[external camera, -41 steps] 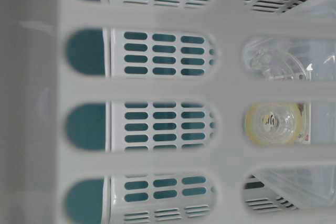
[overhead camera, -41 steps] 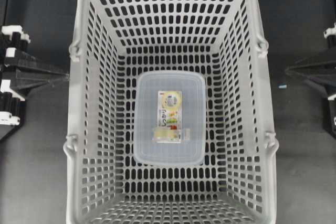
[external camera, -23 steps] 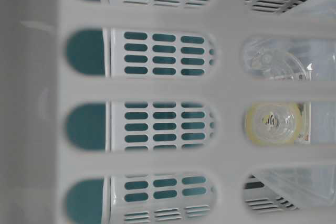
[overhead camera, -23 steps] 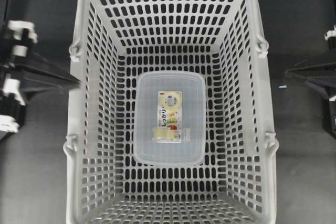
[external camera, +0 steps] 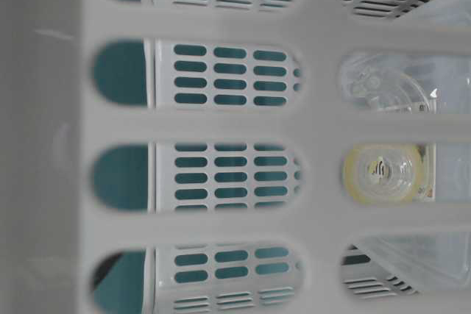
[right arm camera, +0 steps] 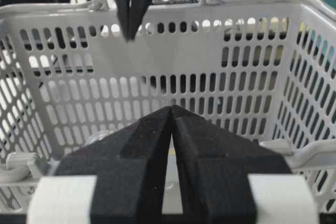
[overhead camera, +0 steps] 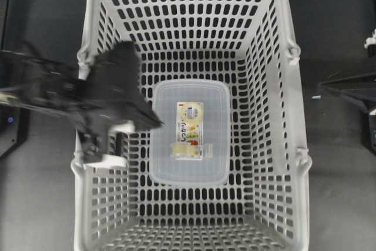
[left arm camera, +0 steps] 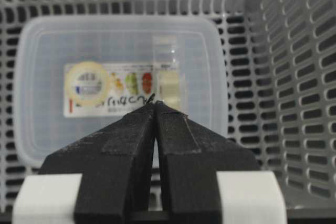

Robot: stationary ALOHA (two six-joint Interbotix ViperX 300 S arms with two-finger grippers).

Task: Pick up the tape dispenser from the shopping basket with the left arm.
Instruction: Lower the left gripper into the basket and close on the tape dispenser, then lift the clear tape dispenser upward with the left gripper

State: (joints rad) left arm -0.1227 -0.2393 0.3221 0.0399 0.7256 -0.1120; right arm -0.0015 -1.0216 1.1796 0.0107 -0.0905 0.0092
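Overhead exterior view, left to right: black left arm (overhead camera: pixel 53 89), motion-blurred, reaches over the left rim of the large light-grey plastic shopping basket with slotted walls and floor (overhead camera: pixel 282 4). Its left pincer (overhead camera: pixel 154 123) tapers to a point above the basket floor, just beside the left edge of the flat translucent rectangular plastic box with rounded corners and a white label (overhead camera: pixel 189 131), the small clear tape dispenser with yellow tape lying on top. Contact cannot be judged from this view. Box lies flat on the basket floor, roughly central, long side running top to bottom. Basket stands on a dark table (overhead camera: pixel 335 204). Black right arm (overhead camera: pixel 352 89) sits outside the basket's right wall, well apart from the box.

Left wrist view: left pincer (left arm camera: pixel 155 107) fingers pressed together, nothing between them; tip is in front of the box label (left arm camera: pixel 123 88).

Right wrist view: right pincer (right arm camera: pixel 171 109) likewise closed and empty, pointing at the basket's outer wall; left pincer tip (right arm camera: pixel 130 34) shows below the far rim.

Table-level view: tape dispenser on the box seen through wall slots, fairly sharp.
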